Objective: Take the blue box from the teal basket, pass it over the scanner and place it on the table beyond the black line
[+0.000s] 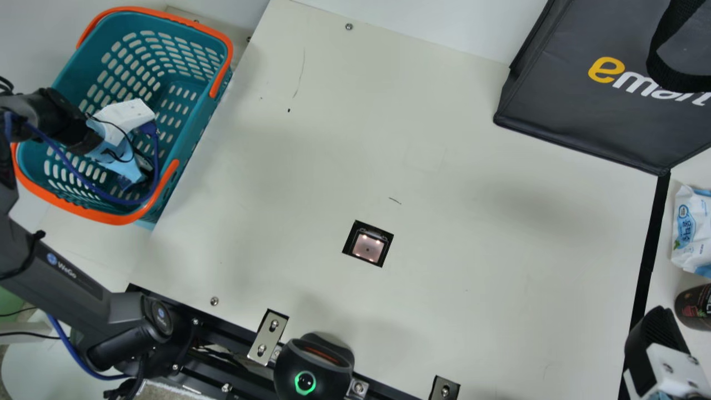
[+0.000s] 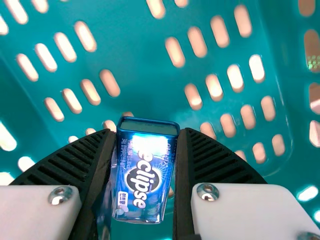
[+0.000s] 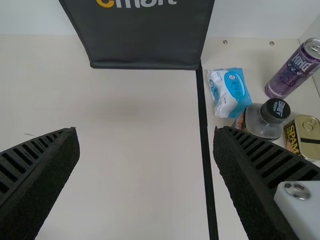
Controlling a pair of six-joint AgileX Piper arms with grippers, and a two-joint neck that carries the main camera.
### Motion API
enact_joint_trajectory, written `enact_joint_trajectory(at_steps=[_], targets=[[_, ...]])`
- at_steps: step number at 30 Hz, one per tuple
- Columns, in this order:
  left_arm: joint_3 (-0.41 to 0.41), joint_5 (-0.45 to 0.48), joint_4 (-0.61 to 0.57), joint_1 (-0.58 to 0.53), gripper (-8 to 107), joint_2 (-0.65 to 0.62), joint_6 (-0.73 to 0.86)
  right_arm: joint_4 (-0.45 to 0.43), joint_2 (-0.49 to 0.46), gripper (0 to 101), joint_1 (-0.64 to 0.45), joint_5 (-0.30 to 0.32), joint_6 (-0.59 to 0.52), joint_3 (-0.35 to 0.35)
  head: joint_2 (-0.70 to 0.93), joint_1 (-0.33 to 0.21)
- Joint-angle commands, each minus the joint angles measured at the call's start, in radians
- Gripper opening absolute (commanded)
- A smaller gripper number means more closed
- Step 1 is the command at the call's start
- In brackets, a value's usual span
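We've got the blue box (image 2: 145, 175) in the left tool (image 1: 133, 166), inside the teal basket (image 1: 200, 128). Left wrist view: ribbed fingers closed on the box, one on each side, printed face toward the camera, basket's slotted wall behind it. Main view: basket sits at the left side of the bench (image 1: 444, 250), orange rim and handles; left arm reaches over its near-left side. Right tool (image 1: 658, 333) is at the lower right of the main view, by the black line (image 1: 650, 239). Right wrist view: its fingers are spread wide, holding nothing, and we see bench and part of the line between them. Scanner (image 1: 367, 248) is a lit square window set into the bench, between basket and line. Black device with a green ring (image 1: 311, 361) is at the bench's near edge. Dark bag (image 1: 572, 94) is toward the far side, its bottom corner at the line's far end. Beyond the line we have a wipes pack (image 3: 230, 92), a dark-lidded bottle (image 3: 262, 120) just beside it, a gold tin (image 3: 302, 137) next to the bottle, and a purple can (image 3: 295, 70) near them.
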Motion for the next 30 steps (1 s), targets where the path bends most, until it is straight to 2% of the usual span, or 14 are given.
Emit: enact_joint_trajectory(at_steps=[1,15,30], targets=[[-0.005,-0.001,-0.002,-0.003,-8,-0.001,-0.016,0.0,0.0,95,0.0,0.0,0.0,0.0,0.002,-0.029],[-0.02,-0.007,-0.008,-0.024,-8,-0.022,-0.181,0.0,0.0,95,0.0,-0.001,0.0,0.0,0.002,-0.029],[0.013,-0.032,0.093,-0.055,-8,-0.114,-0.554,0.0,0.0,95,0.0,-0.001,0.0,0.0,0.002,-0.029]])
